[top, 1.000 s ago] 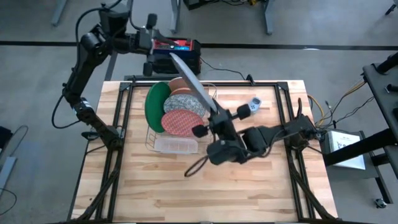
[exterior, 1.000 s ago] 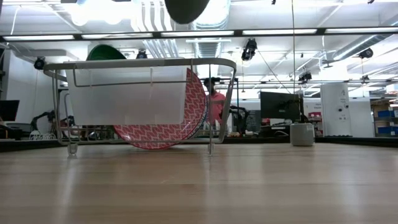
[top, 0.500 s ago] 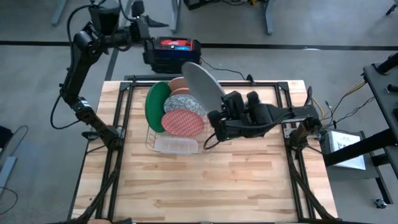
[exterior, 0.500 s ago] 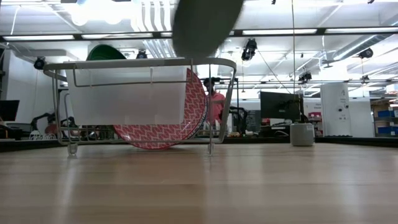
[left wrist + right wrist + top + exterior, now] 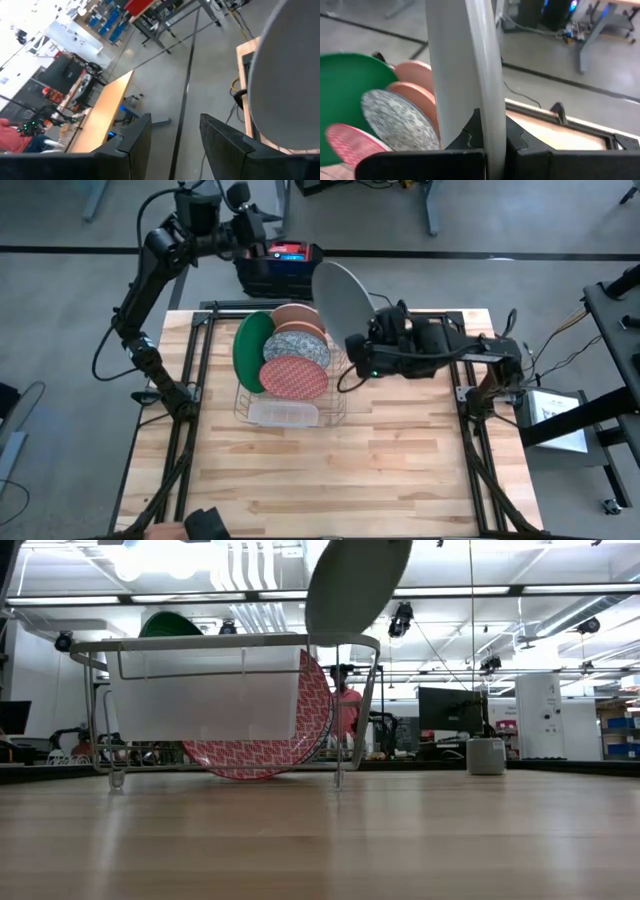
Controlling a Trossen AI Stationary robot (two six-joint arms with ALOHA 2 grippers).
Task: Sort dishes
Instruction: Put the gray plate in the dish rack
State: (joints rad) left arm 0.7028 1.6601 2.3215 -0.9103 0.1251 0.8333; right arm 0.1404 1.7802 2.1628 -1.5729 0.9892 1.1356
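A silver wire rack (image 5: 335, 405) on the wooden table holds a dark green plate (image 5: 248, 350), a salmon-pink one (image 5: 297, 317), a speckled white one (image 5: 295, 343) and a red patterned one (image 5: 293, 377), all standing on edge. My right gripper (image 5: 362, 352) is shut on a grey plate (image 5: 345, 295), raised over the rack's far right corner. The plate also shows in the low view (image 5: 355, 585) and the left wrist view (image 5: 290, 75). My left gripper (image 5: 255, 225) hangs open, high beyond the table's far edge, with nothing between its fingers (image 5: 135, 142). My right gripper pinches the grey plate's rim (image 5: 492, 131) at its lower edge between its two fingers. The fingers come from the table's right side, slanting. The plate stands tilted above the fingers, lifted clear of the rack and the table.
A clear tray (image 5: 283, 413) hangs on the rack's near side. A black box with a red top (image 5: 280, 262) stands behind the table's far edge, under my left gripper. Bare wood lies near and to the right (image 5: 400, 460). A dark thing shows at the near edge (image 5: 205, 525).
My right gripper has carried the grey plate from the middle of the table toward the far edge and has rolled. The plate, seen edge-on before, now shows its broad face and reaches lower in the low view. My left gripper has swung a little farther from the table.
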